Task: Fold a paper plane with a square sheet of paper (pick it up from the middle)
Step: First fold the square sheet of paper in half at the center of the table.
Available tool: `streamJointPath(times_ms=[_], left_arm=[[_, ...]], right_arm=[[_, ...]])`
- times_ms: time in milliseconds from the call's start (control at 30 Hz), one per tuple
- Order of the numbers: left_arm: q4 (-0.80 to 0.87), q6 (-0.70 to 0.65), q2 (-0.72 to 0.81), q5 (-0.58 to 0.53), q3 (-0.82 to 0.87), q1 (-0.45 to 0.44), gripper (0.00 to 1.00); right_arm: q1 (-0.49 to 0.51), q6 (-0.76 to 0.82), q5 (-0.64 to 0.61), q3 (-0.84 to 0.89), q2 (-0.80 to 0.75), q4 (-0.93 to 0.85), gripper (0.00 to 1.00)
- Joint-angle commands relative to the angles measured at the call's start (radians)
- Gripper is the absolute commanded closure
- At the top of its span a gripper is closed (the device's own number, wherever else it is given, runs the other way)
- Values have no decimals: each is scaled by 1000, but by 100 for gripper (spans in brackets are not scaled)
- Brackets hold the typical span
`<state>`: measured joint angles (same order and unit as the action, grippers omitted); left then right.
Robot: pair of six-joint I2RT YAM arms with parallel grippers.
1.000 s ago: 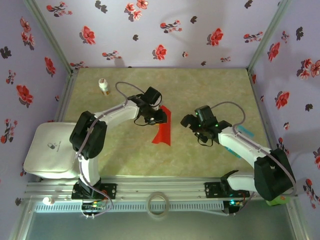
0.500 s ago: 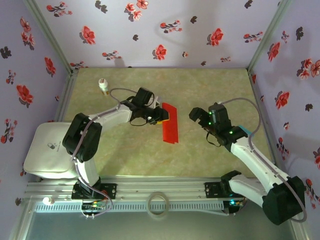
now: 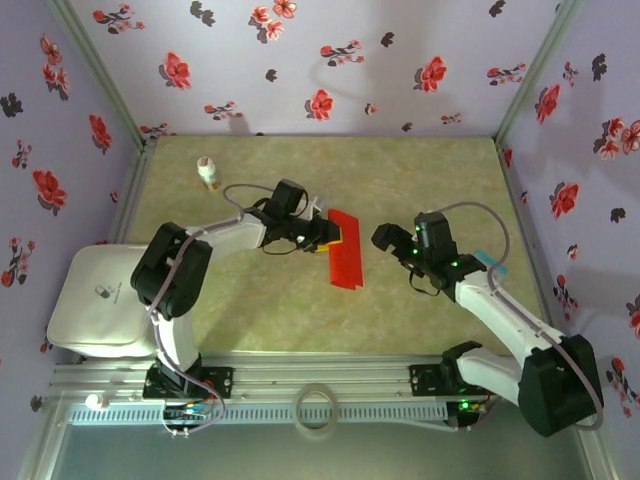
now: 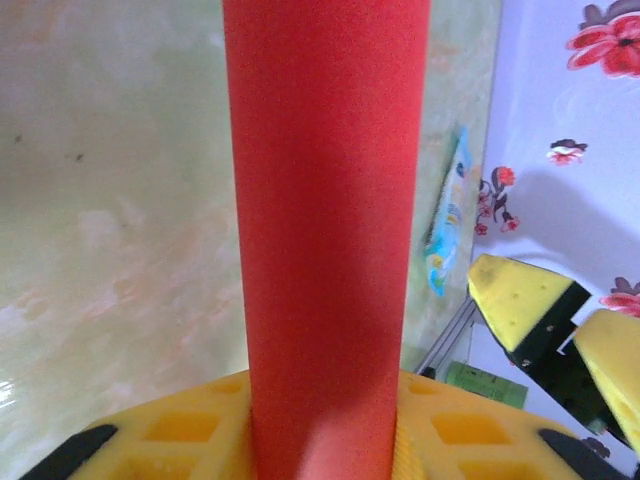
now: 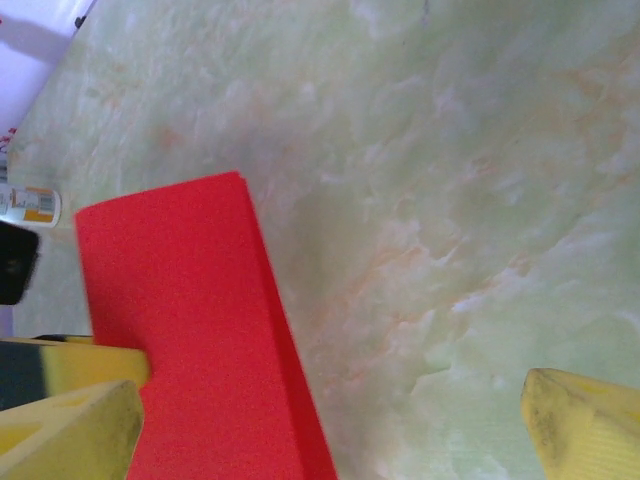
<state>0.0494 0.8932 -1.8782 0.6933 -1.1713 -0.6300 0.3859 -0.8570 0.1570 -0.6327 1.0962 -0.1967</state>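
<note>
Shifted rightward, red paper in left gripper

square sheet of paper: matt, fine-grained paper | table: smooth, faint sheen | right gripper pads: matt plastic

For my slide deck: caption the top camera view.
Left pincer grips the folded red paper at its edge; open right pincer faces it.

White orange-banded bottle upright, well left of the left fingers — teal-and-white card lies flat beyond them, off to the right.
</note>
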Motion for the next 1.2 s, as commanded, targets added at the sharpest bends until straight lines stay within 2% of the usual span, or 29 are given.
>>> streamJointPath(times_ms=[0,300,467,567,900,1167], left_arm=[[5,-3,-35,17,20,3,66],[64,-40,-81,-42,15,3,65],[178,-90,-103,-135,-22,3,64],[225,-119,-104,-184,-42,1,61],[264,-146,-32,-295,-38,-14,46],[296,-148,-4,-373,-20,-14,45]], right_arm=[[-5,-34,78,11,31,62,4],[-4,-53,117,44,64,95,7],[-4,18,127,15,79,34,8],[-4,43,138,-17,104,-10,9],[8,11,164,-13,127,41,11],[32,-2,165,-19,167,67,11]])
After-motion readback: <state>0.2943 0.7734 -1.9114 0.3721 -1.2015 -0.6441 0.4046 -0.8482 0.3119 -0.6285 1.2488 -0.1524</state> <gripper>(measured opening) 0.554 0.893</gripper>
